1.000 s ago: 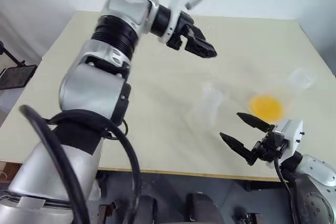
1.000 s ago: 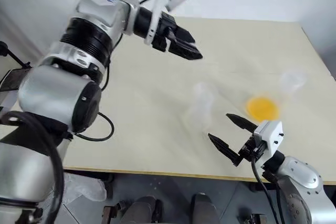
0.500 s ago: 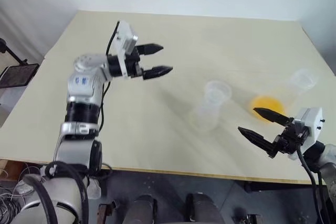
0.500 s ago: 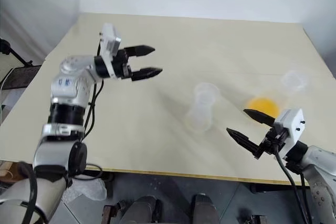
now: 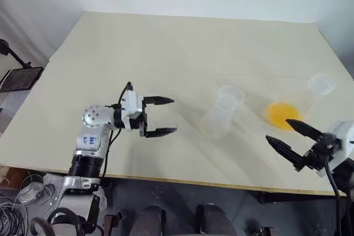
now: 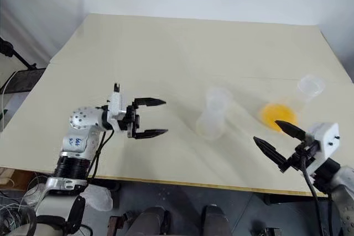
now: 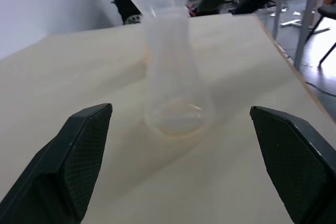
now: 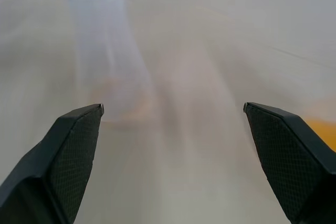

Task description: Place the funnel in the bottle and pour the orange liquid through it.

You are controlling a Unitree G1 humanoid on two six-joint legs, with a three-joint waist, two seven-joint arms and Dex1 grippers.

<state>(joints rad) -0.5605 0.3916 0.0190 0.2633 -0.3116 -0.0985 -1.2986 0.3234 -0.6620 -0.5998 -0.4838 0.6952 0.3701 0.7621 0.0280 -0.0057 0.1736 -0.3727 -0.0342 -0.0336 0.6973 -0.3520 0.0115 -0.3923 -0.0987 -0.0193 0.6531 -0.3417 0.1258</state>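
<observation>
1. left gripper (image 5: 161, 116) lower left of frame, fingers spread wide, holding nothing.
2. bottle (image 5: 221, 113) upright at centre of table (image 5: 166, 48).
3. orange liquid (image 5: 282, 113) right of bottle; funnel (image 5: 319, 84) in mouth of bottle.
4. right gripper (image 5: 292, 140) lower right, fingers spread, empty.

Head stereo pair high, down over table (image 5: 166, 42); both wrist cams low, close, on bottle (image 7: 173, 77).
</observation>
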